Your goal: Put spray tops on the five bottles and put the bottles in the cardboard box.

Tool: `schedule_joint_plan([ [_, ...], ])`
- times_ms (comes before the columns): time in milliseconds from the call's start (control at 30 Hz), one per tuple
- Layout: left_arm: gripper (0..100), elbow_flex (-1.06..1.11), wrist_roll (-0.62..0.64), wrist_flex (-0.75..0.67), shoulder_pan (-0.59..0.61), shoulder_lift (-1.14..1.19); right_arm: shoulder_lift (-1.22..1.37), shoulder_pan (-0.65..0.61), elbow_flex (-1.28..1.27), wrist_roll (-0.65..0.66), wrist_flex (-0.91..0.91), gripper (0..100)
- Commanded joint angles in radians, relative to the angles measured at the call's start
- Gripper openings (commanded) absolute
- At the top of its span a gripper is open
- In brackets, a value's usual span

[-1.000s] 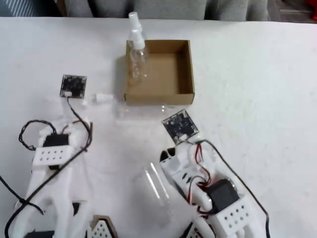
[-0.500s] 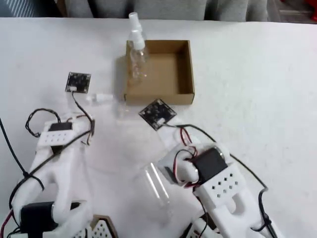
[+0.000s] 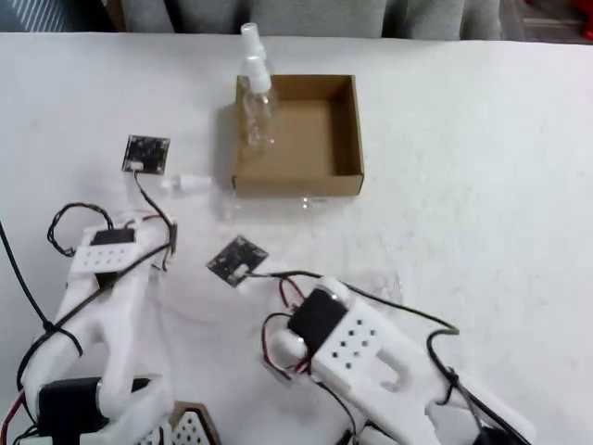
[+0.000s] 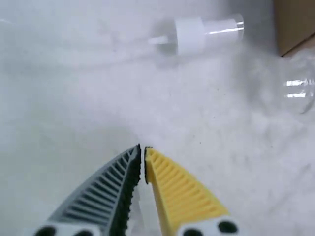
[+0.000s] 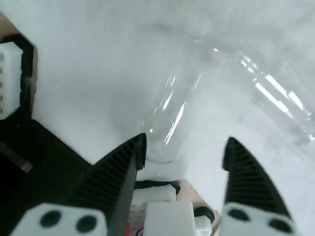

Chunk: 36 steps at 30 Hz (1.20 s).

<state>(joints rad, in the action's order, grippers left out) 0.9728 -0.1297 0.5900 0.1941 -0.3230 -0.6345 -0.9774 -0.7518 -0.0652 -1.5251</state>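
Note:
A clear bottle with a white spray top stands upright in the cardboard box, at its left wall. A loose spray top lies on the table left of the box. My left gripper is shut and empty, a short way from that top. Another clear bottle lies in front of the box, its neck near the box corner. My right gripper is open, its fingers on either side of a clear uncapped bottle lying flat on the table.
The right arm stretches leftward across the table's near middle, its camera board out in front. The left arm stands at the near left. A brown-edged base sits at the front edge.
The right arm has swung left and now covers the lying bottle in the high view. The left arm shifted slightly earlier, then held still.

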Motion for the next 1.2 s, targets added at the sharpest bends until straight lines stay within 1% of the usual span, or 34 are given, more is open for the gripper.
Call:
schedule_joint_plan([
  [0, 2, -0.060, -0.008, -0.032, 0.012, 0.001, 0.047, -0.012, -0.031, -0.014, 0.088, 30.0],
  [200, 2, -0.061, -0.008, -0.040, 0.012, 0.001, 0.173, -0.013, -0.161, -0.015, 0.360, 29.8],
  [333, 2, -0.057, -0.008, -0.057, 0.012, 0.001, 0.274, -0.013, -0.213, -0.015, 0.506, 29.8],
  [400, 2, -0.057, -0.008, -0.057, 0.012, 0.001, 0.332, -0.010, -0.222, -0.015, 0.553, 29.8],
  [500, 2, -0.055, -0.008, -0.057, 0.012, 0.001, 0.395, -0.008, -0.215, -0.008, 0.568, 29.6],
  [567, 2, -0.055, -0.008, -0.057, 0.012, 0.001, 0.403, -0.008, -0.193, -0.006, 0.555, 24.8],
  [633, 2, -0.055, -0.008, -0.057, 0.012, 0.001, 0.389, -0.008, -0.169, 0.006, 0.541, 13.2],
  [700, 2, -0.055, -0.008, -0.057, 0.012, 0.001, 0.358, -0.008, -0.138, 0.083, 0.518, 0.0],
  [767, 2, -0.055, -0.008, -0.057, 0.012, 0.001, 0.317, -0.001, -0.115, 0.187, 0.464, 5.5],
  [800, 2, -0.055, -0.008, -0.057, 0.012, 0.001, 0.291, 0.007, -0.104, 0.241, 0.438, 6.2],
  [900, 2, -0.055, -0.008, -0.057, 0.012, 0.001, 0.208, 0.025, -0.046, 0.422, 0.371, 0.9],
  [967, 2, -0.055, -0.008, -0.057, 0.012, 0.001, 0.156, 0.030, 0.003, 0.551, 0.328, 2.3],
  [1033, 2, -0.055, -0.008, -0.057, 0.012, 0.001, 0.124, 0.030, 0.049, 0.683, 0.317, 1.5],
  [1167, 2, -0.055, -0.008, -0.057, 0.012, 0.001, 0.142, 0.038, 0.091, 0.974, 0.320, 1.7],
])
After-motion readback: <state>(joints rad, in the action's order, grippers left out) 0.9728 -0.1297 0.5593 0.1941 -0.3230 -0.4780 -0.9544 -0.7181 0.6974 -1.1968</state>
